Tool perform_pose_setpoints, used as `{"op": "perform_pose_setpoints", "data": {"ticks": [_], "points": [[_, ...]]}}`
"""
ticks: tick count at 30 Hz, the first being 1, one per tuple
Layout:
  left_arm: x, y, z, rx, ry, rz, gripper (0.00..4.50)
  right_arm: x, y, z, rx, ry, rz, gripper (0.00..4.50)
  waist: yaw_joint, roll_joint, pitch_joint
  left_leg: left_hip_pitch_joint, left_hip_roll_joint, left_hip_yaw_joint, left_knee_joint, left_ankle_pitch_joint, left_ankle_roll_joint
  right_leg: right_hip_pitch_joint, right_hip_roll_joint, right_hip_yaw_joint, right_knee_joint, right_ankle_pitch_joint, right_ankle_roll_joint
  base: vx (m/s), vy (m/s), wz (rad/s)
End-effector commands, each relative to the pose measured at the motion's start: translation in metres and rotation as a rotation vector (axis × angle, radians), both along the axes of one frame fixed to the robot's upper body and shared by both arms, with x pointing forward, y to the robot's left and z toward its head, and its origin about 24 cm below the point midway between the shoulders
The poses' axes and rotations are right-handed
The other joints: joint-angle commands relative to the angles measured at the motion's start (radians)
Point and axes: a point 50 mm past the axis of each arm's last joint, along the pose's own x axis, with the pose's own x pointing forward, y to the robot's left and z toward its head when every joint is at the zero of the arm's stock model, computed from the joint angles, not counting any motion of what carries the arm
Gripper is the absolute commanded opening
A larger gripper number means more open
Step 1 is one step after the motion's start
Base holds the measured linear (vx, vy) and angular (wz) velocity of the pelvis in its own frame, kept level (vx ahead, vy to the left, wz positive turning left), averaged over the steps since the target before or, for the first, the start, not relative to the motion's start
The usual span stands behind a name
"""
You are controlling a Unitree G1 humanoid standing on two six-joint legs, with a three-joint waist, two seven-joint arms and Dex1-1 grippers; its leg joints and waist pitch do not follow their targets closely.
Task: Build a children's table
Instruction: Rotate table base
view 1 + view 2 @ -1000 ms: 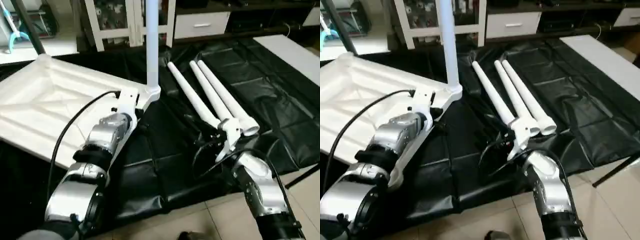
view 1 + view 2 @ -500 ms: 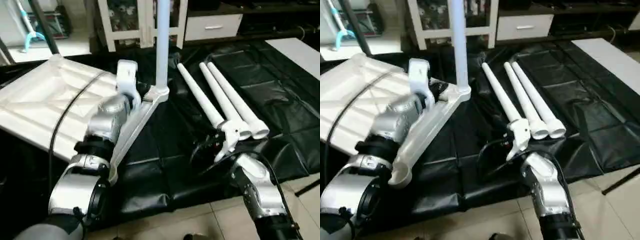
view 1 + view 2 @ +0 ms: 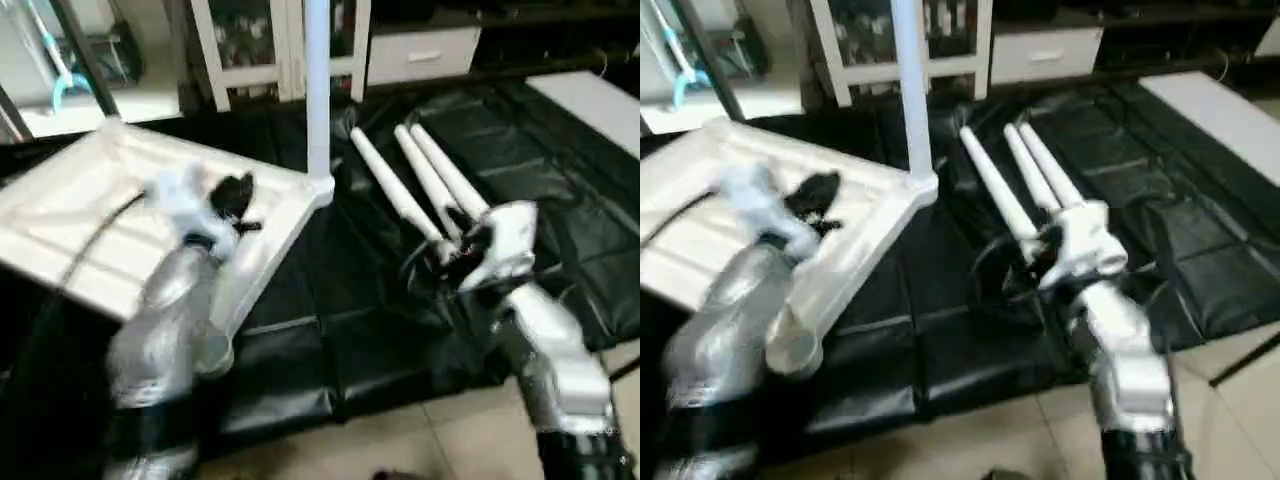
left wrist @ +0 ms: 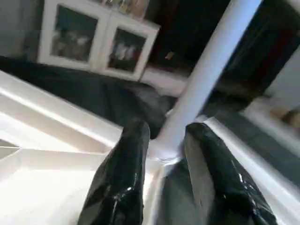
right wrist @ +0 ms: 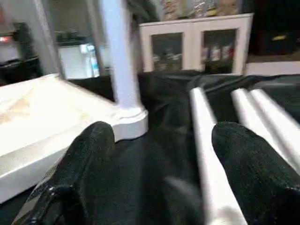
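The children's table lies apart on a black sheet. Its white tabletop (image 3: 70,220) rests underside up at the left. One white leg (image 3: 317,90) stands upright in the tabletop's far right corner socket (image 3: 320,188). Three more legs (image 3: 400,195) lie side by side to the right. My left gripper (image 3: 238,203) hovers over the tabletop just left of the standing leg, open, with that leg (image 4: 206,70) beyond its fingertips. My right gripper (image 3: 458,247) is at the near ends of the lying legs, open wide and empty, with one leg (image 5: 206,154) below it.
The black sheet (image 3: 330,320) covers a raised table under everything. A white glass-door cabinet (image 3: 255,50) and a white drawer unit (image 3: 420,52) stand at the back. A white board (image 3: 590,100) lies at the far right. Tiled floor (image 3: 400,450) runs along the front.
My left gripper has opened and drawn back from the corner with the standing leg. My right gripper has lifted and turned over the lying legs' ends. The camera has shifted.
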Motion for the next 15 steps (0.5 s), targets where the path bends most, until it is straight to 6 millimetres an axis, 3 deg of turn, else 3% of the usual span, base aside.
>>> {"op": "perform_pose_setpoints", "data": {"ticks": [1, 2, 3, 4, 8, 9, 10, 11, 13, 15], "points": [[-0.004, -0.004, -0.01, 0.199, 0.076, -0.007, 1.56, 0.012, 0.0, 0.003, -0.019, 0.034, 0.003, 3.95, -0.005, -0.015, -0.065, 0.006, -0.006, 0.017, -0.071, -0.24, 0.059, 0.045, -0.016, 0.024, -0.074, -0.389, -0.106, 0.0, 0.0, 0.0], [-0.004, -0.004, -0.01, 0.199, 0.076, -0.007, 1.56, 0.012, 0.0, 0.003, -0.019, 0.034, 0.003, 4.06, -0.009, -0.02, -0.065, 0.007, -0.007, 0.019, -0.069, -0.24, 0.059, 0.043, -0.015, 0.025, -0.078, -0.393, -0.095, 0.0, 0.0, 0.0], [-0.005, -0.004, -0.014, 0.254, 0.092, -0.004, 1.56, 0.014, 0.0, 0.003, -0.025, 0.039, 0.012, 4.13, -0.008, -0.015, -0.064, 0.009, -0.008, 0.019, -0.07, -0.244, 0.055, 0.041, -0.015, 0.026, -0.08, -0.401, -0.084, 0.0, 0.0, 0.0], [-0.006, -0.008, -0.018, 0.272, 0.124, -0.034, 1.56, 0.022, 0.001, 0.006, -0.029, 0.05, 0.021, 4.25, -0.012, -0.022, -0.063, 0.005, -0.01, 0.019, -0.07, -0.249, 0.048, 0.043, -0.015, 0.026, -0.076, -0.418, -0.076, 0.0, 0.0, 0.0], [-0.013, -0.017, -0.023, 0.421, 0.142, -0.134, 1.56, 0.044, 0.002, 0.008, -0.121, 0.152, 0.044, 4.44, -0.016, -0.023, -0.064, 0.003, -0.013, 0.018, -0.069, -0.251, 0.034, 0.042, -0.016, 0.029, -0.076, -0.405, -0.081, 0.0, 0.0, 0.0], [-0.015, -0.018, -0.023, 0.474, 0.12, -0.185, 1.56, 0.059, 0.001, 0.009, -0.157, 0.229, 0.058, 4.44, -0.015, -0.023, -0.065, 0.005, -0.013, 0.02, -0.068, -0.252, 0.033, 0.04, -0.016, 0.032, -0.076, -0.402, -0.088, 0.0, 0.0, 0.0], [-0.015, -0.017, -0.02, 0.478, 0.111, -0.211, 1.56, 0.066, 0.0, 0.01, -0.19, 0.263, 0.067, 4.44, -0.021, -0.025, -0.071, -0.002, -0.016, 0.015, -0.067, -0.243, 0.028, 0.046, -0.015, 0.031, -0.061, -0.383, -0.111, 0.0, 0.0, 0.0], [-0.015, -0.017, -0.019, 0.479, 0.105, -0.228, 1.56, 0.071, 0.0, 0.01, -0.215, 0.283, 0.072, 4.44, -0.024, -0.027, -0.069, -0.009, -0.017, 0.015, -0.068, -0.235, 0.028, 0.051, -0.014, 0.031, -0.062, -0.375, -0.115, 0.0, 0.0, 0.0], [-0.015, -0.016, -0.014, 0.483, 0.093, -0.278, 1.56, 0.081, -0.002, 0.01, -0.247, 0.33, 0.063, 4.44, -0.016, -0.025, -0.069, 0.006, -0.015, 0.025, -0.059, -0.223, 0.031, 0.039, -0.017, 0.038, -0.066, -0.342, -0.139, 0.0, 0.0, 0.0], [-0.014, -0.014, -0.011, 0.506, 0.096, -0.314, 1.56, 0.09, -0.004, 0.007, -0.257, 0.387, 0.036, 4.44, -0.017, -0.023, -0.074, 0.001, -0.016, 0.024, -0.059, -0.198, 0.034, 0.046, -0.016, 0.038, -0.052, -0.295, -0.169, 0.0, 0.0, 0.0]]}}
